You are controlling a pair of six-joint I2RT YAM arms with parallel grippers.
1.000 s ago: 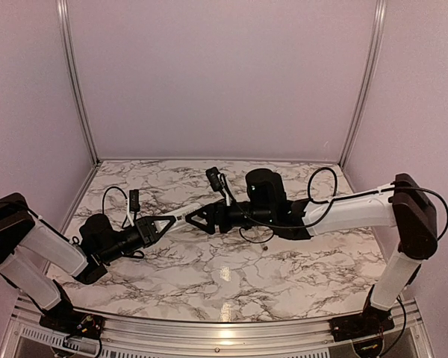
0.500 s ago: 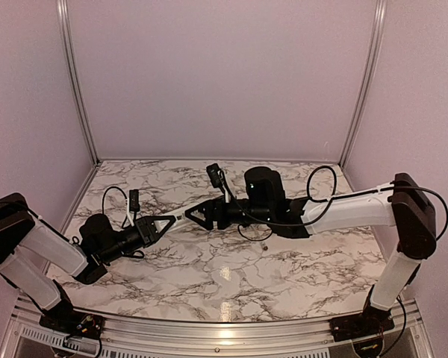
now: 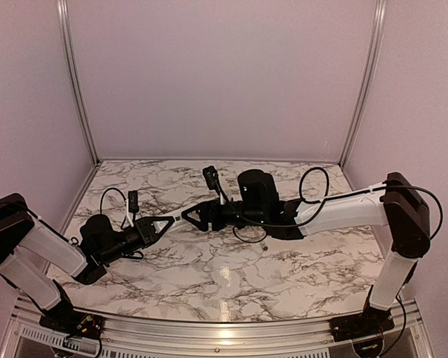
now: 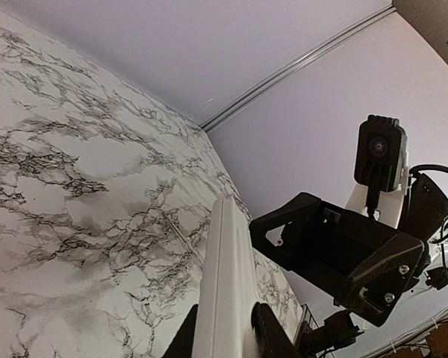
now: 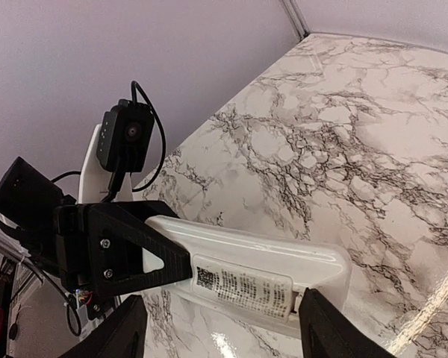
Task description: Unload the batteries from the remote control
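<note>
My left gripper [image 3: 163,224] is shut on one end of the white remote control [image 3: 178,218] and holds it level above the table. In the left wrist view the remote [image 4: 228,276] runs away from my fingers [image 4: 265,335] towards the right gripper [image 4: 336,253]. In the right wrist view the remote [image 5: 284,250] lies back side up, with a printed label cover [image 5: 243,287] closed on it. My right gripper [image 5: 222,322] is open, its fingers either side of the remote's free end. The batteries are hidden.
A thin grey reflection [image 4: 181,237] lies on the marble table [image 3: 209,276] beneath the remote. A small dark object [image 3: 265,241] sits on the table under the right arm. Pale walls close in the back and sides.
My right gripper has moved only slightly left. The left arm and the remote have barely moved.
</note>
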